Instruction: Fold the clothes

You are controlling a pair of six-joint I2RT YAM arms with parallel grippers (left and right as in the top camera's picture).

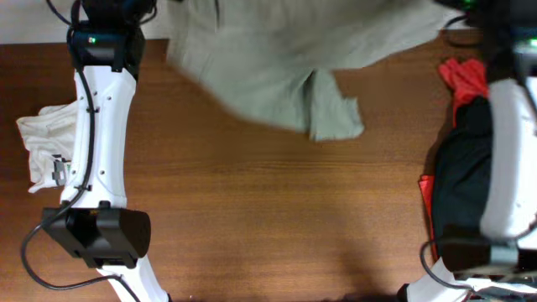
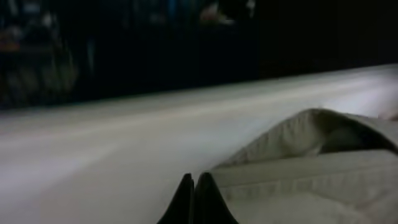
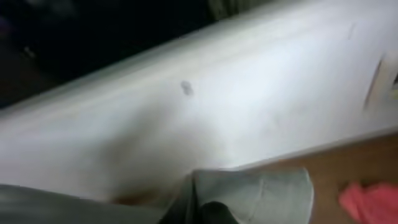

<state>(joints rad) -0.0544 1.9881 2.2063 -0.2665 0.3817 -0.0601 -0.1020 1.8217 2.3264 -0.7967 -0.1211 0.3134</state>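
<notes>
The khaki trousers (image 1: 277, 63) hang spread along the table's far edge, stretched between the two arms, with a flap hanging down at the middle. In the left wrist view my left gripper (image 2: 194, 186) has its dark fingertips pressed together against the stitched edge of the trousers (image 2: 311, 168). In the right wrist view my right gripper (image 3: 199, 208) is shut, and a fold of the trousers (image 3: 267, 190) is wrapped around its fingers. Both grippers lie past the top edge of the overhead view.
A small white garment (image 1: 38, 143) lies at the left, beside the left arm (image 1: 96, 126). Black (image 1: 461, 176) and red (image 1: 463, 75) garments lie at the right under the right arm (image 1: 512, 151). The red garment also shows in the right wrist view (image 3: 370, 202). The brown table (image 1: 277, 218) stretches in front.
</notes>
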